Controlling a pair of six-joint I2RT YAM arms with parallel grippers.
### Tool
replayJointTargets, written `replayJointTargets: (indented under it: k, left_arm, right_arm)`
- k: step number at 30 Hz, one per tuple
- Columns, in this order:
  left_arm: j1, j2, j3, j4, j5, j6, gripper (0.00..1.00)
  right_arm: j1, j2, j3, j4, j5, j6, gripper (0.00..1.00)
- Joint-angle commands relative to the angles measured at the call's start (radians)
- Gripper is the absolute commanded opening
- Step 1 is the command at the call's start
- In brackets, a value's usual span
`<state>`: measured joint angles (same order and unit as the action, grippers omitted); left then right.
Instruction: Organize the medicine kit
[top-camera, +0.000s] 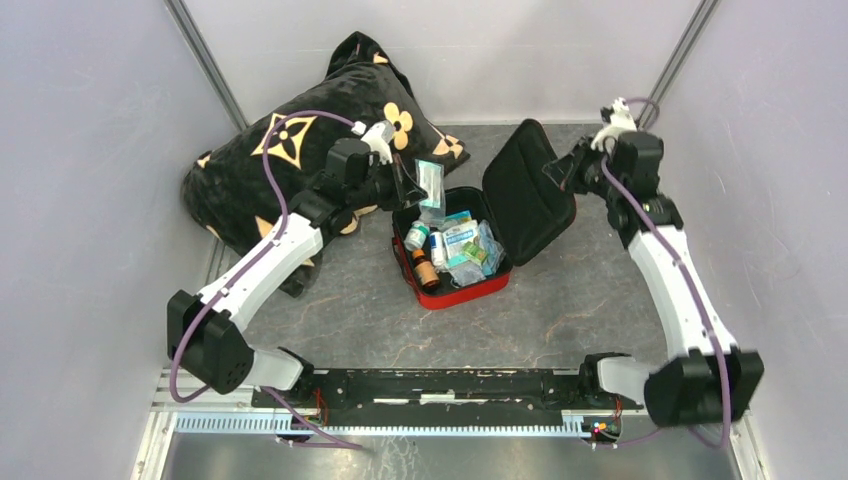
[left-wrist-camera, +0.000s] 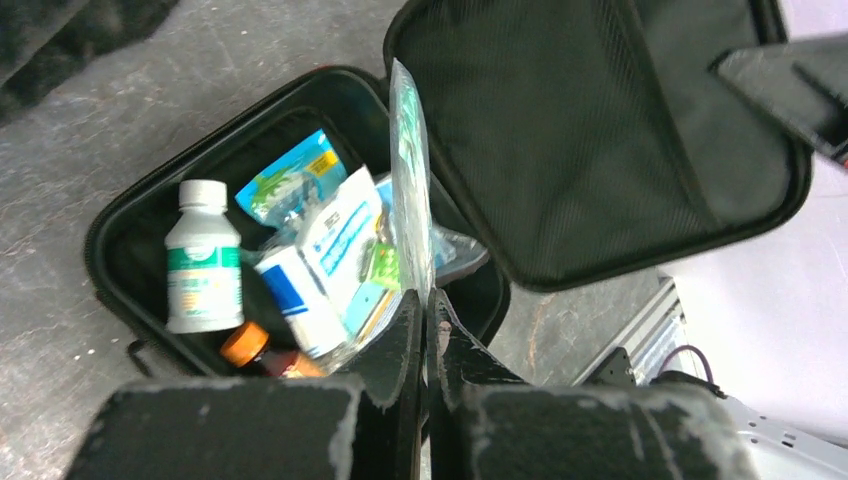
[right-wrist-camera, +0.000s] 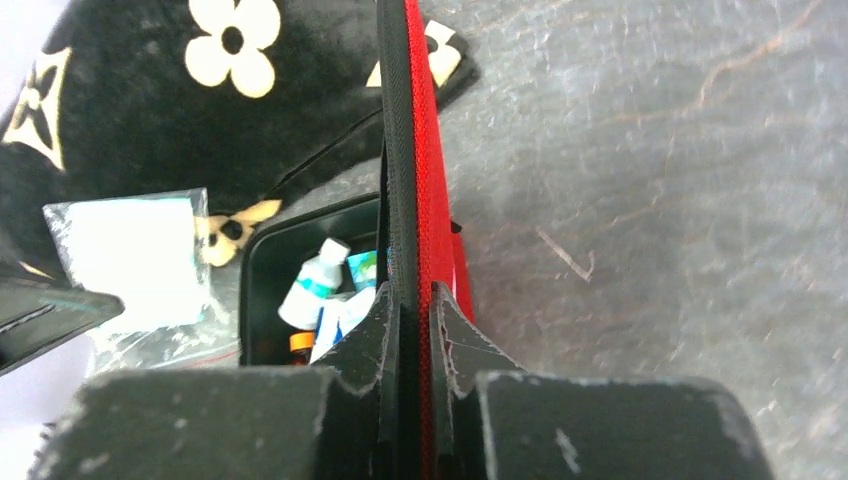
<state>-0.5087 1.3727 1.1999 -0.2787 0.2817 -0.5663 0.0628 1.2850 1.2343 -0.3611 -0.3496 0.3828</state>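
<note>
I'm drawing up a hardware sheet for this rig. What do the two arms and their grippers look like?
The left arm and right arm have white link shells between chunky black joint housings. A purple cable trails along each. The left gripper and right gripper carry black wedge-shaped fingers, scuffed grey-white along the edges. No lettering shows.

**One case, one pillow, three bottles**

One red case (top-camera: 462, 292). One black pillow (top-camera: 262, 165) at its 10 o'clock. Three bottles inside: a green-label bottle (top-camera: 417, 237), a blue-label bottle (top-camera: 438, 250) and an orange-cap bottle (top-camera: 425, 272). One clear packet (top-camera: 430, 181) at the case's 12 o'clock. Several loose packets (top-camera: 470, 246) inside, too jumbled to count.
</note>
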Motion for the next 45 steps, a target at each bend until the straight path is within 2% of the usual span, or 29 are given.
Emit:
replayJointTargets:
  k: [1,5,10,17,21,28,37,45]
  left_arm:
    - [-0.043,0.029,0.121,-0.003,0.032,0.055,0.02]
    - [-0.112,0.08,0.239,-0.073,0.017,0.039,0.02]
    - [-0.169,0.146,0.381,-0.149,0.049,-0.049,0.02]
    - [-0.281,0.252,0.57,-0.24,0.057,-0.149,0.02]
    - [-0.309,0.269,0.594,-0.24,0.05,-0.228,0.02]
    - [-0.329,0.279,0.62,-0.244,-0.007,-0.402,0.02]
    - [-0.329,0.238,0.623,-0.323,-0.181,-0.575,0.02]
    - [-0.329,0.202,0.645,-0.423,-0.36,-0.609,0.02]
  right_arm:
    - [0.007,-0.214,-0.251,0.163,0.075,0.292,0.0]
    - [0.018,-0.435,-0.409,0.216,0.185,0.41,0.0]
    - [0.018,-0.507,-0.359,0.134,0.241,0.354,0.0]
    - [0.025,-0.468,-0.286,0.101,0.181,0.292,0.0]
    - [0.042,-0.442,-0.254,0.104,0.16,0.289,0.0]
    - [0.103,-0.409,-0.184,0.085,0.227,0.252,0.0]
    - [0.305,-0.306,-0.042,0.081,0.387,0.188,0.0]
    - [0.475,-0.242,0.027,0.059,0.534,0.126,0.0]
